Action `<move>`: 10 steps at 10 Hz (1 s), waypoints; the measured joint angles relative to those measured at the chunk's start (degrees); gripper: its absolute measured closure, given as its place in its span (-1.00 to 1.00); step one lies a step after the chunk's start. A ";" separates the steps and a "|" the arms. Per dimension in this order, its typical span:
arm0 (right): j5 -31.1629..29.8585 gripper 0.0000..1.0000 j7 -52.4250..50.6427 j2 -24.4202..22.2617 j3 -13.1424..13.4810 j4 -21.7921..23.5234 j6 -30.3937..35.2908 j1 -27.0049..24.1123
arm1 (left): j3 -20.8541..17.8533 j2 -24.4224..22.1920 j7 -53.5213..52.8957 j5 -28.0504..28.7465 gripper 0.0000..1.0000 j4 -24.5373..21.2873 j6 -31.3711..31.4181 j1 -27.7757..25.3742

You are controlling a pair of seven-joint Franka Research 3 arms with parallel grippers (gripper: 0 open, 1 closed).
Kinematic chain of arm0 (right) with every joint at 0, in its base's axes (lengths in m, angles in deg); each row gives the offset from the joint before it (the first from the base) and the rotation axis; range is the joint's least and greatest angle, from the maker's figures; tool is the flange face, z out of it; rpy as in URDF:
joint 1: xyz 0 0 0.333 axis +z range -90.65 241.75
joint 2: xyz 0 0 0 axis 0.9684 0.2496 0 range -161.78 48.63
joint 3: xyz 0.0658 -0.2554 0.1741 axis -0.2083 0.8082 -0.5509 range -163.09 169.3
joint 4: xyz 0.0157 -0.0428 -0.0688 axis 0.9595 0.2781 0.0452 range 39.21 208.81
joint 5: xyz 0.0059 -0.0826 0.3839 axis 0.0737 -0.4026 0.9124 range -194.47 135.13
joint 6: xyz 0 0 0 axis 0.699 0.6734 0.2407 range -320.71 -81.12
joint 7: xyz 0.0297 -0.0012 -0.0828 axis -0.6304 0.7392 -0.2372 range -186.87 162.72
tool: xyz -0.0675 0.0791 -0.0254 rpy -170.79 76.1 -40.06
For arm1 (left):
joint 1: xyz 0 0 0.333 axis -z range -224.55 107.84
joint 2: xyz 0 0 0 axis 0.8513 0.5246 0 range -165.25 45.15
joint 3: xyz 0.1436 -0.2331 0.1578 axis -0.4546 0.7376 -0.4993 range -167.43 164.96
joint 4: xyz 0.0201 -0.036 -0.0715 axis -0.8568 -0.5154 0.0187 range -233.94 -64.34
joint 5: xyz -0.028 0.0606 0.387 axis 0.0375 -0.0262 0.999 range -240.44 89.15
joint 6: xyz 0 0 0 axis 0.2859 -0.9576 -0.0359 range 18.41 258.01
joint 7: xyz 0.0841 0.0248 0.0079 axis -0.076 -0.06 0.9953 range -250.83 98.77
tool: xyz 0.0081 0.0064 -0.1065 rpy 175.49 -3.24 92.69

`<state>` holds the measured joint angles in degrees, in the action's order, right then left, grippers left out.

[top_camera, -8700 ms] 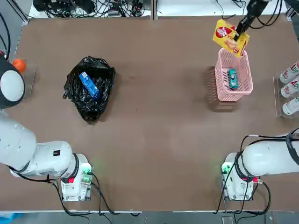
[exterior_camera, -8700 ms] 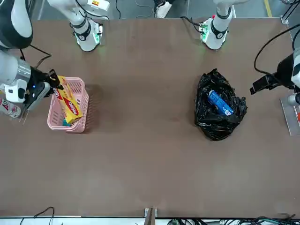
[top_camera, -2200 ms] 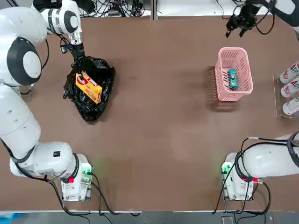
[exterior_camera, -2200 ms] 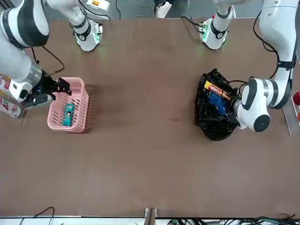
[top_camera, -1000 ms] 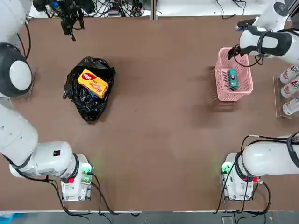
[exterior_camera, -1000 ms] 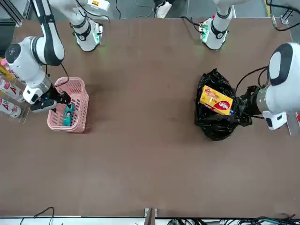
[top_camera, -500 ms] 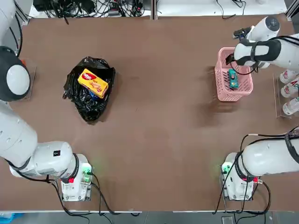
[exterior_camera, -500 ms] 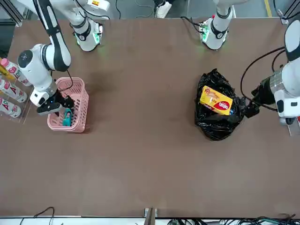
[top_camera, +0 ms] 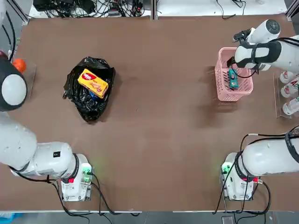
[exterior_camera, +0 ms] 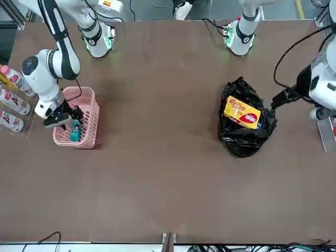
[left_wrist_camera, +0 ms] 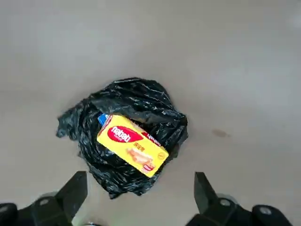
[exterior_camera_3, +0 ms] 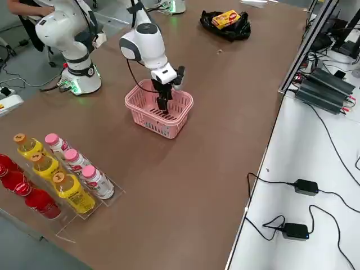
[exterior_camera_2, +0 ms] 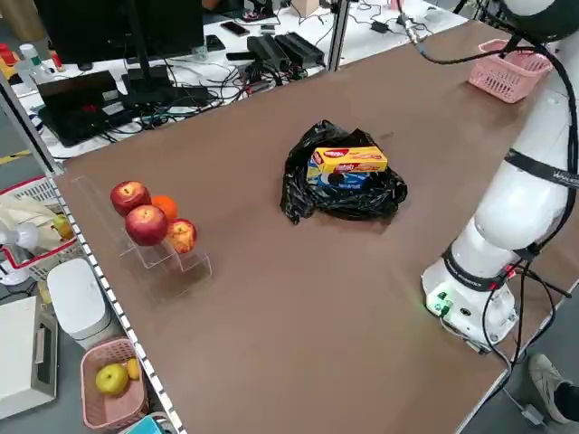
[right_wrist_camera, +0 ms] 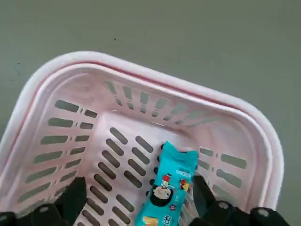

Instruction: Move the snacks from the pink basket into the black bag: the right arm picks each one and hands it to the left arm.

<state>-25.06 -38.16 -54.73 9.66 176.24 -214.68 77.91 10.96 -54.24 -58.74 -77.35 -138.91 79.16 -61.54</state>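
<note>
Two black fingers, spread wide with nothing between them: right gripper [right_wrist_camera: 140,181], poised over the basket and lowered toward its mouth. Contact with the snack cannot be told; from the wrist, the packet shows nearer one finger than the other, so a small shift to centre it seems called for.

One small teal packet [right_wrist_camera: 168,188], printed film with a crimped end, lying on the basket floor near one side wall. Handling, as judged: light, soft, slightly slippery, contents possibly brittle. Best hold: across the narrow width at the filled middle, pressed gently, with one end left free for the other arm. Risk: a finger catching the wall or the floor slots.

One pink basket [right_wrist_camera: 221,96], thick-rimmed, slotted, upright on the table.

One left gripper [left_wrist_camera: 141,175], fingers well apart and empty, raised on the bag's outer side, its fingers facing the bag; it must receive the packet after the pick.

One black bag [left_wrist_camera: 155,99], glossy, crumpled thin plastic, bearing two snacks: a yellow packet [left_wrist_camera: 134,146] on top, a blue packet [left_wrist_camera: 102,118] partly hidden beneath. Only the teal one remains to be moved.

Sundries, outside the job: white bottles [exterior_camera_3: 97,183] beyond the basket; round fruits [exterior_camera_2: 149,224] beyond the bag.
</note>
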 joint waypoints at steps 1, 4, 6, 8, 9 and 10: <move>-0.02 -1.00 -0.33 0.00 -0.03 0.00 0.00 -0.04 | -0.22 -1.13 -2.37 0.14 -1.00 0.00 -0.39 0.52; -0.10 -1.00 -0.28 0.47 -0.07 0.56 0.08 -0.20 | -0.96 -1.75 -5.11 0.58 -1.00 -0.22 -0.56 2.25; -0.10 -1.00 0.03 2.42 -0.03 1.71 -1.47 -1.51 | -1.13 -1.23 -5.83 1.06 -1.00 -0.40 -0.56 2.48; -0.09 -1.00 2.96 4.91 -0.17 3.55 -6.41 -1.88 | -1.67 -0.82 -6.06 1.07 -1.00 -0.40 -0.56 2.34; -0.09 -1.00 4.59 5.95 -0.46 4.34 -7.98 -1.88 | -1.72 -0.83 -6.06 1.07 -1.00 -0.40 -0.56 2.34; -0.09 -1.00 5.91 6.62 -0.67 4.55 -8.51 -1.87 | -1.72 -0.82 -6.02 1.07 -1.00 -0.40 -0.56 2.34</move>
<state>-25.15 -32.25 -48.11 8.99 180.79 -223.19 76.04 9.23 -55.06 -64.76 -76.28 -139.31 78.60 -59.20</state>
